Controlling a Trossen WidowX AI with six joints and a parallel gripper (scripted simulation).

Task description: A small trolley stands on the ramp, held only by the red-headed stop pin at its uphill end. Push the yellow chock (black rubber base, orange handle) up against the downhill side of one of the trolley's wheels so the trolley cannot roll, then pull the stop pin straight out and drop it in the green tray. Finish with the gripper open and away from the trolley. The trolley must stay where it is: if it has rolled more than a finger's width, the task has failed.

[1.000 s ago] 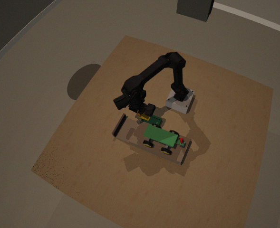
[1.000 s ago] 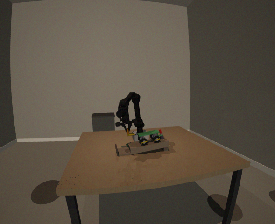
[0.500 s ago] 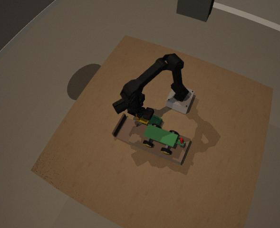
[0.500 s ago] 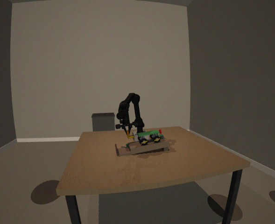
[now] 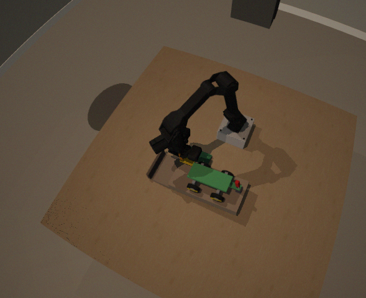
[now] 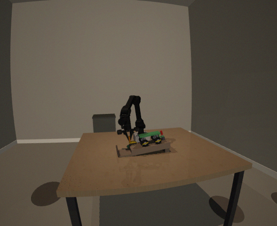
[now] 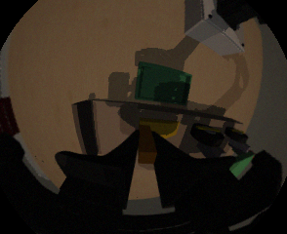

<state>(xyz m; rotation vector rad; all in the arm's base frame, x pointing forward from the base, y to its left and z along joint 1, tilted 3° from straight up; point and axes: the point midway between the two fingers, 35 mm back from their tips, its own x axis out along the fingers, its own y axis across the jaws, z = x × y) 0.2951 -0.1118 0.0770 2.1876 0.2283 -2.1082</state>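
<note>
My gripper [image 5: 180,155] [image 6: 129,139] [image 7: 143,133] is shut on the orange handle of the yellow chock [image 5: 186,161] [image 6: 133,142] [image 7: 167,128]. The chock is over the ramp [image 5: 163,173] [image 6: 150,148] [image 7: 113,128], downhill of the trolley [image 5: 211,177] [image 6: 149,134] and roughly in line with its far downhill wheel [image 7: 206,136]. A small gap shows between chock and wheel. Whether the chock's base touches the ramp I cannot tell. The red stop pin [image 5: 237,184] [image 6: 161,132] stands upright at the trolley's uphill end. The green tray [image 5: 205,157] [image 7: 163,87] lies beside the ramp on the robot's side, partly hidden in the top and exterior views.
A dark end board [image 5: 156,165] [image 7: 87,128] stands across the ramp's low end. The arm's pale base block [image 5: 230,139] [image 7: 213,36] is behind the tray. The trolley's green deck rises close to the gripper's uphill side.
</note>
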